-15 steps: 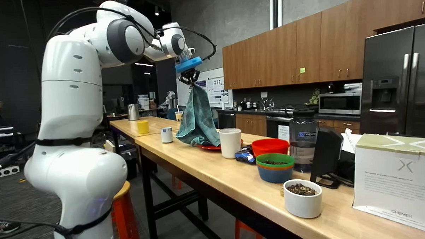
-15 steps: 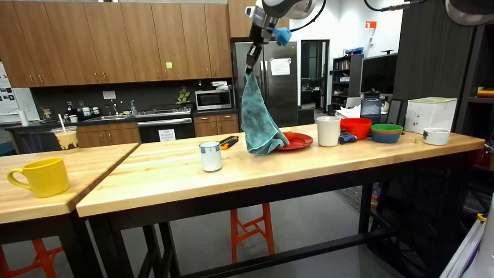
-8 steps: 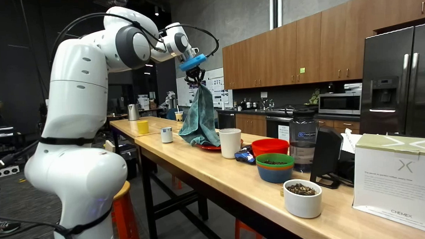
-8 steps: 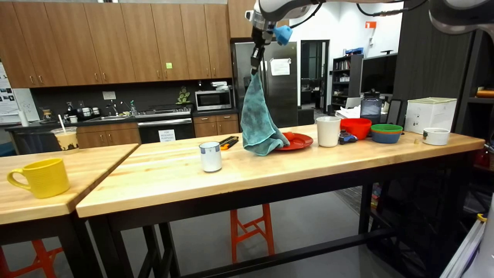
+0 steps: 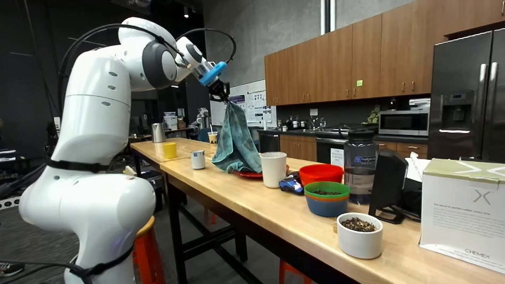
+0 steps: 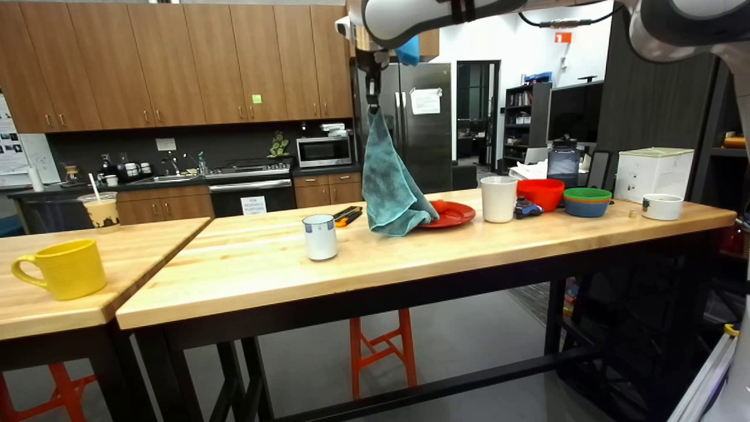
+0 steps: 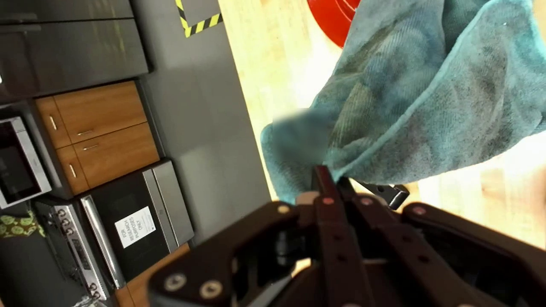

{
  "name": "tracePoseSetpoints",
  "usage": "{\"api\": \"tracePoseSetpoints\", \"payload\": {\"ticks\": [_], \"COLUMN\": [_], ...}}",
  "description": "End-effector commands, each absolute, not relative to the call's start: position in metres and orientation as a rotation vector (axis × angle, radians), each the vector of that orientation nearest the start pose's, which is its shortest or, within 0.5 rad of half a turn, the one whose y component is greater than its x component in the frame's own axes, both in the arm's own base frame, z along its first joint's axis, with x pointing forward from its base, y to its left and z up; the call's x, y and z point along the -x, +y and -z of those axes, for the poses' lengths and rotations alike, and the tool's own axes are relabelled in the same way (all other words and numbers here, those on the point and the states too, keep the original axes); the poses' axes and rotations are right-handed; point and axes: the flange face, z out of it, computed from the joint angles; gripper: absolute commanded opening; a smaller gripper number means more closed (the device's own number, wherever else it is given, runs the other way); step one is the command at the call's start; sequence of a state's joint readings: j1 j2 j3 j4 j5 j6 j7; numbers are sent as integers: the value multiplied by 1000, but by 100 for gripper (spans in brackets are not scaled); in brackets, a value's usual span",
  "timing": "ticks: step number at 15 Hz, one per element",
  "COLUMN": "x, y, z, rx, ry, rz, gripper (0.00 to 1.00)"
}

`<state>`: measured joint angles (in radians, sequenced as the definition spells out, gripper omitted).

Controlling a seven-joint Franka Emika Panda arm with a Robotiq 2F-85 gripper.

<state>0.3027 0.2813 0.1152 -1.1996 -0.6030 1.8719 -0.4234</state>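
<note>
The claw [image 6: 373, 107] pinches a teal ribbed cloth [image 6: 391, 181] by its tip. Soft folds meet the smooth wooden counter [image 6: 234, 264], partly hiding a round red plate [image 6: 457, 216].

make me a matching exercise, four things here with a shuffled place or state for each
1. teal cloth
2. yellow ribbed mug
3. round red plate
4. white cylindrical bowl

A. partly hidden by the cloth
B. holding dark loose bits
C. pinched at its top by the black gripper
D. on a different wooden table from the plate

Pairs: 1-C, 2-D, 3-A, 4-B
</note>
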Motion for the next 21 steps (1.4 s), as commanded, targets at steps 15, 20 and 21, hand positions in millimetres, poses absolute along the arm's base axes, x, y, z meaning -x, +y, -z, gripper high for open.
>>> {"api": "tracePoseSetpoints", "payload": {"ticks": [15, 20, 21], "x": [-596, -584, -580], "y": [352, 376, 383], "z": [-626, -619, -618], "rx": [-2160, -2125, -2116], "ry": [1266, 1311, 1323], "rz": [-360, -354, -354], "gripper": [0, 0, 0]}}
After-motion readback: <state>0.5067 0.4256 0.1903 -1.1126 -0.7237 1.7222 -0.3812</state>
